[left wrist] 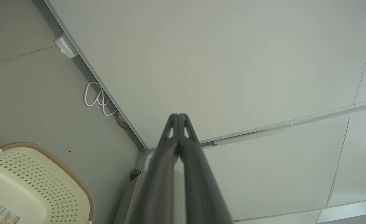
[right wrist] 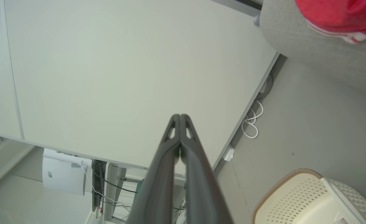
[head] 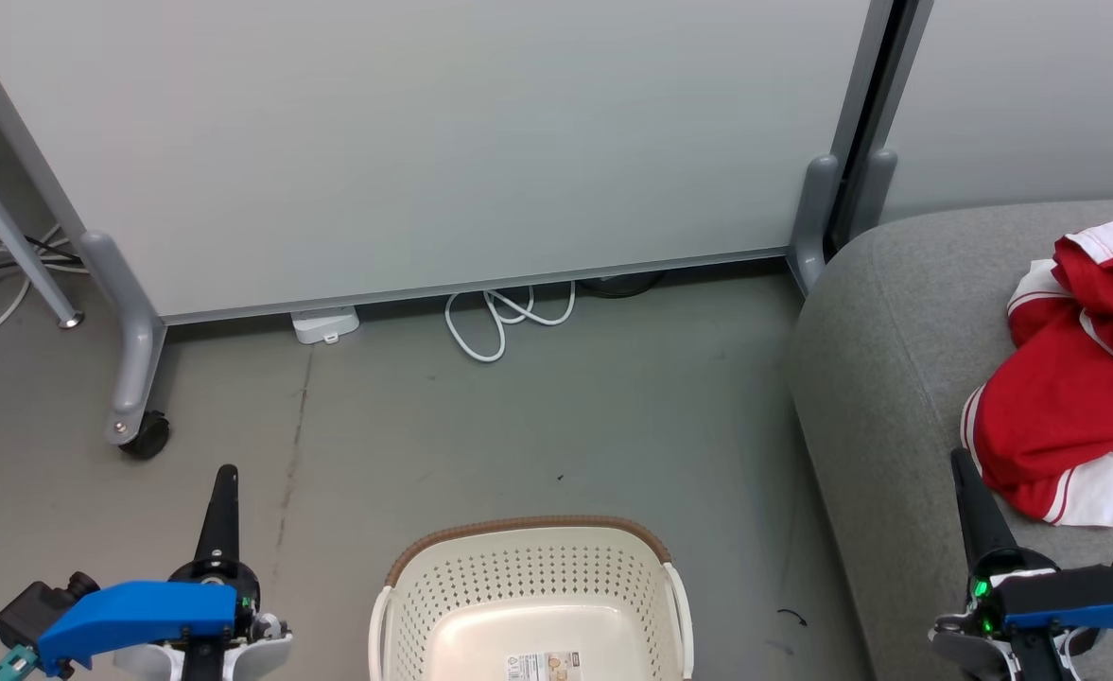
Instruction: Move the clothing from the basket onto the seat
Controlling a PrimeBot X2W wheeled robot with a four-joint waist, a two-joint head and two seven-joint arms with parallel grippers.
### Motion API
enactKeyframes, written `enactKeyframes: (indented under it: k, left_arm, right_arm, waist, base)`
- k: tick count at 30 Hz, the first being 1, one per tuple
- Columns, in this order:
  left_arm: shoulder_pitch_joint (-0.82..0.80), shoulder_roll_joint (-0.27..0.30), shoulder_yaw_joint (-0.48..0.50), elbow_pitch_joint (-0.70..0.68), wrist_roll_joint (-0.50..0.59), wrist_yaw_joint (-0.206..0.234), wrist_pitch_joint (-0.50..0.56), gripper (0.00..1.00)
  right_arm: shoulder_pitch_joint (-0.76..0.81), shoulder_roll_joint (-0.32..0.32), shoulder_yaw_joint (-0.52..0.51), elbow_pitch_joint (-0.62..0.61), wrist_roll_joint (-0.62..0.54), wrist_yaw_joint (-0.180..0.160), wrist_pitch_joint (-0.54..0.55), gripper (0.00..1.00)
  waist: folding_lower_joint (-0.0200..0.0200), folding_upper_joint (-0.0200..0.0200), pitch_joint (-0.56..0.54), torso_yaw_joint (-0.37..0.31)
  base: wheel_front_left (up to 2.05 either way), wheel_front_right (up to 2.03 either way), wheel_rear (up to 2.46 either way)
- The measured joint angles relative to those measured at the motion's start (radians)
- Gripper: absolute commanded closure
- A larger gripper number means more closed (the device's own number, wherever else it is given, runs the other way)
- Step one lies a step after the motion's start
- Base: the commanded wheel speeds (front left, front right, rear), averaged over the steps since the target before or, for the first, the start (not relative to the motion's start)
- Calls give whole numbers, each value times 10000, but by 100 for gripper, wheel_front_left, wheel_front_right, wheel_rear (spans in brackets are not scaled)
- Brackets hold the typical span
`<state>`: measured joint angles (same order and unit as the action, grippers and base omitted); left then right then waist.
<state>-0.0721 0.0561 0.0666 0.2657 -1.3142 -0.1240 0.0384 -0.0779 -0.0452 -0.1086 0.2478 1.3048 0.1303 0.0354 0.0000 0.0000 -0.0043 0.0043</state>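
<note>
We count two grippers, both in the head view. The left gripper (head: 226,473) stands at 7 o'clock and the right gripper (head: 961,462) at 4 o'clock, each pointing up the view. In the left wrist view the two dark fingers (left wrist: 169,152) lie pressed tip to tip with nothing between them. In the right wrist view the fingers (right wrist: 169,152) are pressed together the same way, also on nothing.

We see one basket (head: 518,572) on the grey floor (head: 556,426) at 6 o'clock, between the two grippers and apart from both. Its pale bottom is bare, with one label sticker (head: 544,665) on it.

We see one seat (head: 896,378), a grey cushion, at 3 o'clock. On it lies the clothing (head: 1067,397), one rumpled red heap with white panels and striped trim. We cannot tell how many garments are in the heap. The right gripper's tip is just beside the heap's lower edge, and we cannot tell whether they touch.

Toward 12 o'clock stands one pale partition panel (head: 424,142). At its foot are one looped white cable (head: 499,322), one small white box (head: 325,324) and one black caster (head: 145,437).
</note>
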Motion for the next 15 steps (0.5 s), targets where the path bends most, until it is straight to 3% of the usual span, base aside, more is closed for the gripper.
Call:
enactKeyframes:
  k: [15]
  left_arm:
    - [-135,-23,192,-81,-1220,-2,307,100]
  right_arm:
    - [-112,-4,-21,-10,1248,0,332,100]
  waist:
    - [0,0,28,-16]
  base:
    - [0,0,0]
